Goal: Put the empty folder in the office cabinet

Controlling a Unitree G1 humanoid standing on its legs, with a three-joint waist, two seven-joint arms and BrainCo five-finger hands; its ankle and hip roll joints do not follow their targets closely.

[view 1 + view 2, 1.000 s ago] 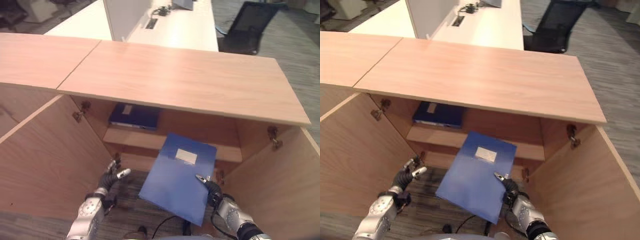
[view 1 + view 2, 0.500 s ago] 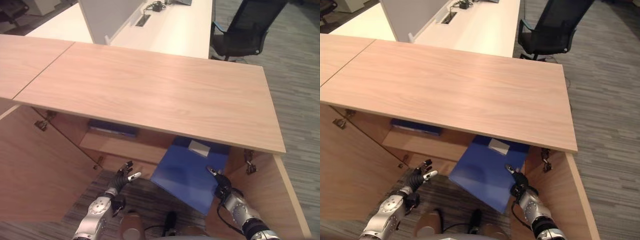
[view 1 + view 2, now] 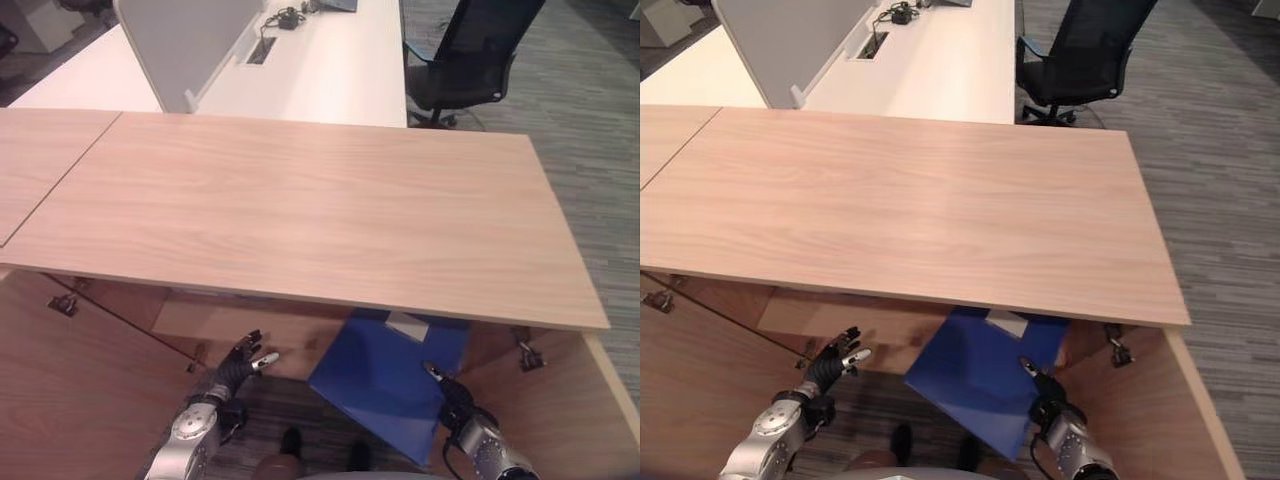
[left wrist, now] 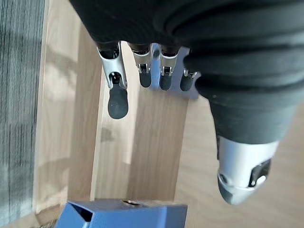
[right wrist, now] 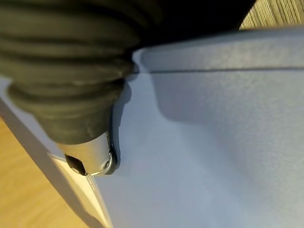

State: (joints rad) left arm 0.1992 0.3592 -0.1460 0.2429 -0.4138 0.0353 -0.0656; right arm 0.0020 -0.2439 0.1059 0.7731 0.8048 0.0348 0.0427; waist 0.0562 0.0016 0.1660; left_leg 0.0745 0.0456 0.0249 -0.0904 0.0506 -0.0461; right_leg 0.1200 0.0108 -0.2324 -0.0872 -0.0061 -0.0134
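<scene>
Two hands are seen below the front edge of the cabinet [image 3: 300, 200], whose broad wooden top spreads across the head views. A blue folder [image 3: 385, 375] is held tilted at the cabinet's opening, its far end with the white label [image 3: 405, 325] tucked under the top panel and its near end hanging out over the grey carpet [image 3: 300, 410]. The right hand [image 3: 455, 405] is gripped on the folder's right edge: in the right wrist view the thumb [image 5: 92, 159] is pressed flat on the blue cover, and the fingers beneath cannot be seen. The left hand [image 3: 235, 370] is held apart from the folder, to its left, with fingers [image 4: 117, 97] straight and spread and nothing in them, in front of a wooden shelf [image 3: 230, 320]. An open cabinet door [image 3: 70, 400] is seen at the left. Beyond the cabinet, a white table [image 3: 300, 60] and a black office chair [image 3: 470, 45] are visible.
</scene>
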